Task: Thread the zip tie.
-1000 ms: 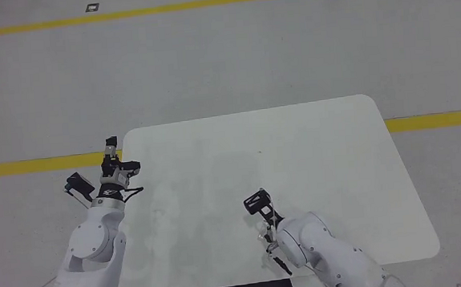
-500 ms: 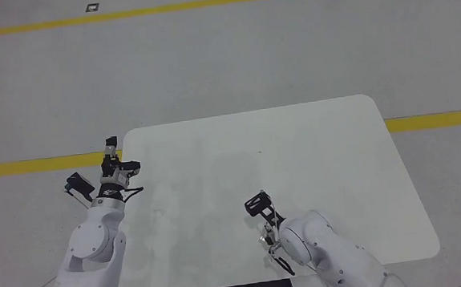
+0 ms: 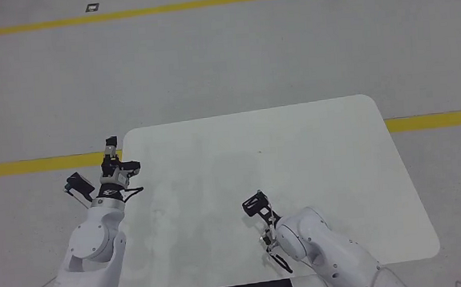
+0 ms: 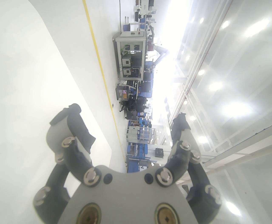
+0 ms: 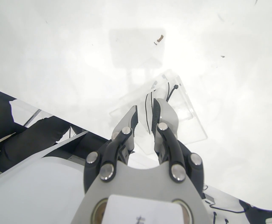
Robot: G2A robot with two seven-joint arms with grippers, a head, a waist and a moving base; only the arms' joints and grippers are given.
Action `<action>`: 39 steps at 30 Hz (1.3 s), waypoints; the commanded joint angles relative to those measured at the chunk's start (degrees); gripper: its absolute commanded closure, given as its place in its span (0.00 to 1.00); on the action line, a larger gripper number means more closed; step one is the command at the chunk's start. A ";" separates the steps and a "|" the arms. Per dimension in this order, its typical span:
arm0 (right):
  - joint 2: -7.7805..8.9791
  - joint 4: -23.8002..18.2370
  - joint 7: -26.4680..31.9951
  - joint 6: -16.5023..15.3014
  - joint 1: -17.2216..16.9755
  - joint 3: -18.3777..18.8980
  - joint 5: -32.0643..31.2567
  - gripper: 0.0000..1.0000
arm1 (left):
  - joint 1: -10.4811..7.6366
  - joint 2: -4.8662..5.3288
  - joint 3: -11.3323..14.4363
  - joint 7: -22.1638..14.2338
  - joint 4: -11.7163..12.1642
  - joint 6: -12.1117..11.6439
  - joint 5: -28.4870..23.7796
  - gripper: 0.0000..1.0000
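A thin black zip tie (image 5: 146,110) lies on a clear plastic tray (image 5: 191,121) on the white table (image 3: 319,145). Its strap runs between the fingers of my right gripper (image 5: 145,105), which is narrowly open just above the tray. A second black zip tie (image 5: 172,91), with its square head showing, lies on the tray just past one finger. From above, the right gripper (image 3: 256,205) hangs over the table's near middle. My left gripper (image 4: 127,113) is wide open and holds nothing. It sits at the table's left edge (image 3: 112,145), turned on its side.
A few small dark specks (image 5: 159,38) lie on the table beyond the tray. The table's near edge (image 5: 63,121) runs close behind the right gripper. A yellow floor line (image 3: 23,166) passes left of the table.
The right arm has shifted slightly, and its gripper stays at nearly the same spot over the tray. The left arm has not moved.
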 commanded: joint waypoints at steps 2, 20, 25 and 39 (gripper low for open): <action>-0.10 0.73 0.00 -0.08 0.32 -0.20 0.24 0.85 | 0.00 0.00 0.00 0.00 0.00 0.00 0.00 0.00; -0.31 4.00 0.00 1.12 2.12 -1.44 1.67 0.95 | 0.00 0.00 0.00 0.00 0.00 0.00 0.00 0.00; -0.25 4.51 0.00 1.50 2.41 -1.72 1.84 0.91 | 0.00 0.00 0.00 0.00 0.00 0.00 0.00 0.00; 0.10 4.52 0.00 1.75 2.84 -2.38 1.92 0.86 | 0.00 0.00 0.00 0.00 0.00 0.00 0.00 0.00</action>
